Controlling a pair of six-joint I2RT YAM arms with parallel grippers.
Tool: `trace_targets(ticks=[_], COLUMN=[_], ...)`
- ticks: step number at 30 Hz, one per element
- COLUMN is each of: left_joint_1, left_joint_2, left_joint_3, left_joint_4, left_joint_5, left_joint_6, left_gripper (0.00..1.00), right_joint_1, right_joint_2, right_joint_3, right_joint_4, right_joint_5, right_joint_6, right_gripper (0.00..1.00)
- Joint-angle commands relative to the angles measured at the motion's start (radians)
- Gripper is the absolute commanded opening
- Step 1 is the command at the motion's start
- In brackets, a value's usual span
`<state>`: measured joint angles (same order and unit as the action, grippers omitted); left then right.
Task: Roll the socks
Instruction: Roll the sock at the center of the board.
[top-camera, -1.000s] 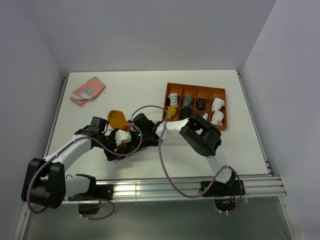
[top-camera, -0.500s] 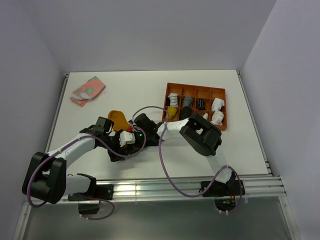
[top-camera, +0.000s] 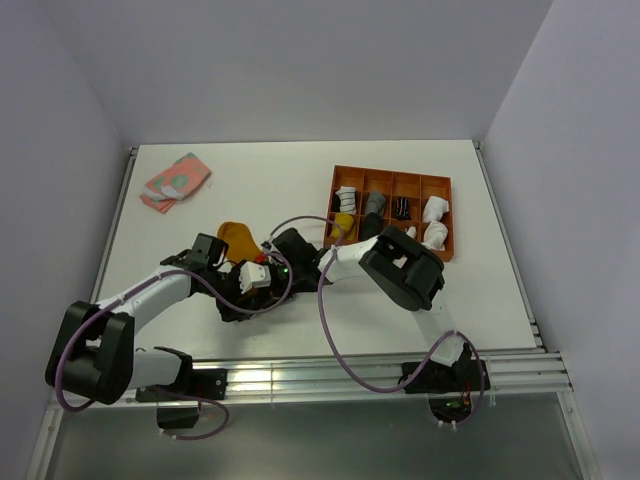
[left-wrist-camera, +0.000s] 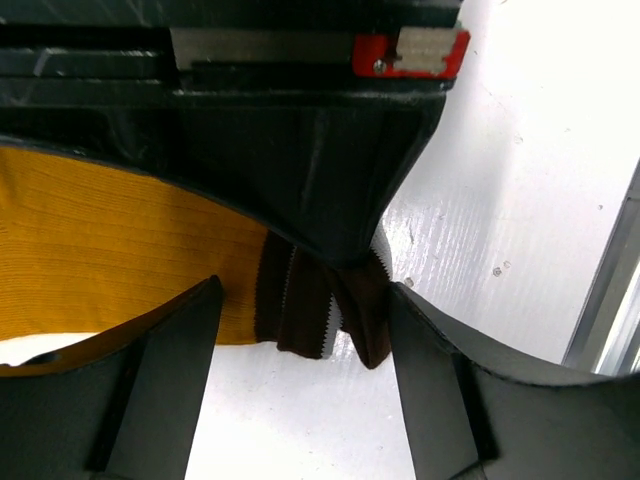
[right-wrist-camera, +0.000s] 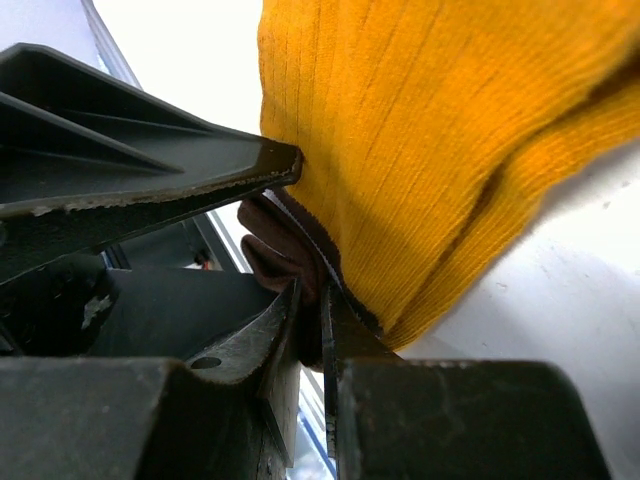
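as the left arm swung in toward its partner over the last second, the left gripper (left-wrist-camera: 305, 320) came to straddle the striped cuff (left-wrist-camera: 300, 310) of the mustard sock (top-camera: 234, 238). its fingers (left-wrist-camera: 170, 380) stood spread wide on either side of the cuff, released and grasping nothing. the right gripper (right-wrist-camera: 312, 300) had not shifted; it stayed clenched on that same brown-and-white cuff, pinching the fabric edge between nearly closed jaws. by my reading, a second hold was being set up at the cuff. the rolling itself had probably not begun, since no wound-up part of the sock showed in any view.

the sock lay on the counter (top-camera: 300, 180), left of its centre, between the two arms and well apart from the orange tray (top-camera: 390, 169). its long axis ran on a diagonal. the rounded toe end pointed toward the far left, and the cuff end pointed near and right, under both grippers. from above, the brown cuff could not be told apart from the dark arm parts there.
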<state>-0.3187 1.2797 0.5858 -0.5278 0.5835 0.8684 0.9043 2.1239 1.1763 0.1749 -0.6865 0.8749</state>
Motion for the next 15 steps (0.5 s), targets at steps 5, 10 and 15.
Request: trace_targets(ticks=[5,10,15], left_joint_1=[-0.005,-0.005,-0.005], left_joint_2=[0.023,0.038,0.046], left_joint_3=[0.032,0.039,0.045], left_joint_4=[-0.021,-0.037,-0.061], left_joint_5=[0.055,0.075,0.090], left_joint_6=[0.007,0.014,0.034], left_gripper=[0.71,0.73,0.74], right_joint_1=[-0.016,-0.024,-0.030], right_joint_2=[-0.005,-0.001,-0.005], right_joint_3=[-0.040,-0.044,-0.044], right_joint_4=[-0.012,0.005,0.005], right_joint_5=[-0.008,-0.012,-0.010], right_joint_6=[0.035,0.064,0.073], right_gripper=[0.00,0.00,0.00])
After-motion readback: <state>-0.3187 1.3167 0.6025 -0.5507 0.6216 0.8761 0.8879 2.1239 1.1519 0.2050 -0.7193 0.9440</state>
